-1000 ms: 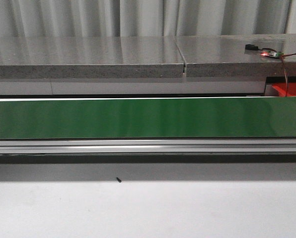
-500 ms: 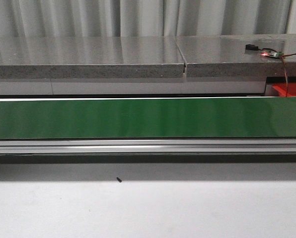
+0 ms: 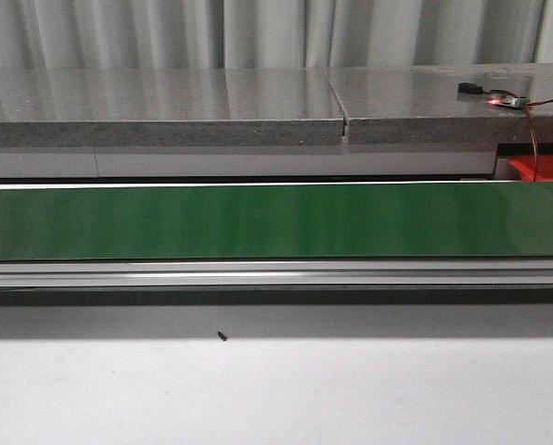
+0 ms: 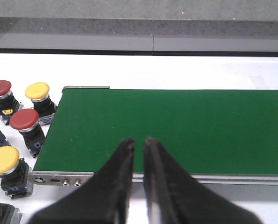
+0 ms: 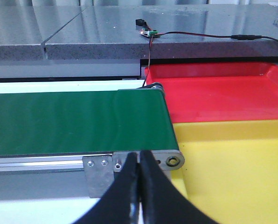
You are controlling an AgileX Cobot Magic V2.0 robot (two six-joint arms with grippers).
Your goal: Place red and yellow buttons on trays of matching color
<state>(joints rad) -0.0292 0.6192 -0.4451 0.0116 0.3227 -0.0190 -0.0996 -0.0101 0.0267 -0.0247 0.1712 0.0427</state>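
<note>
Red tray (image 5: pixel 223 88) | long axis crosswise | yellow tray (image 5: pixel 237 172) adjoining

White table (image 3: pixel 276 389) carries green conveyor belt (image 3: pixel 258 221) across mid-frame. Small dark speck (image 3: pixel 222 336) on the table, lower centre. Red and yellow buttons (image 4: pixel 23 122) stand on it at the belt's end. Red tray (image 5: pixel 223 91) and yellow tray (image 5: pixel 237 168) adjoin the other end.

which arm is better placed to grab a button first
Probably the left. In its wrist view the left gripper hangs, fingers nearly together, near the belt end where red buttons and yellow buttons stand. The right gripper sits by the red tray and yellow tray, no buttons visible.
</note>
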